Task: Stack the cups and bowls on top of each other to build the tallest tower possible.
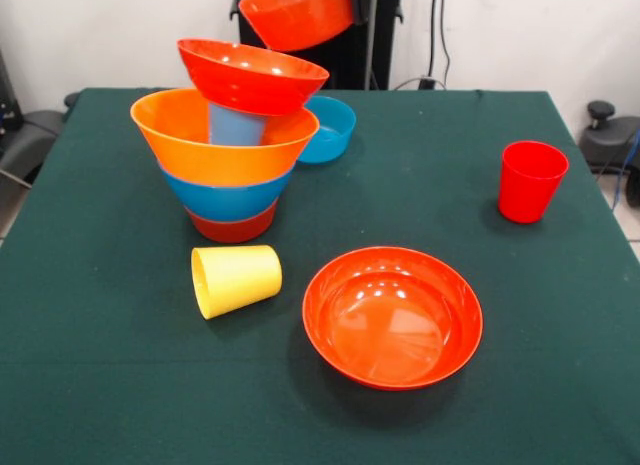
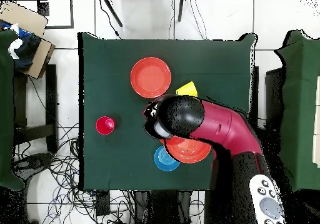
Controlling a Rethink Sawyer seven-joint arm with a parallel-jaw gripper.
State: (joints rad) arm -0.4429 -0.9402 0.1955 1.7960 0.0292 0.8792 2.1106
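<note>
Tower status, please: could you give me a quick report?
Gripper closed on a bowl. Red-orange bowl up high by the arm. Tower standing, top bowl tilted. Yellow cup on its side in front.

Front cam sits across the table (image 1: 560, 385) from the robot, fairly close and angled down, so the green top fills most of the shot and the wall's at the top. Overhead one hangs much higher, looking straight down, catching the whole table plus floor around it, robot base at the bottom. Both share the tabletop, flipped half round. The arm (image 2: 219, 126) probably hides some of it from above.
</note>
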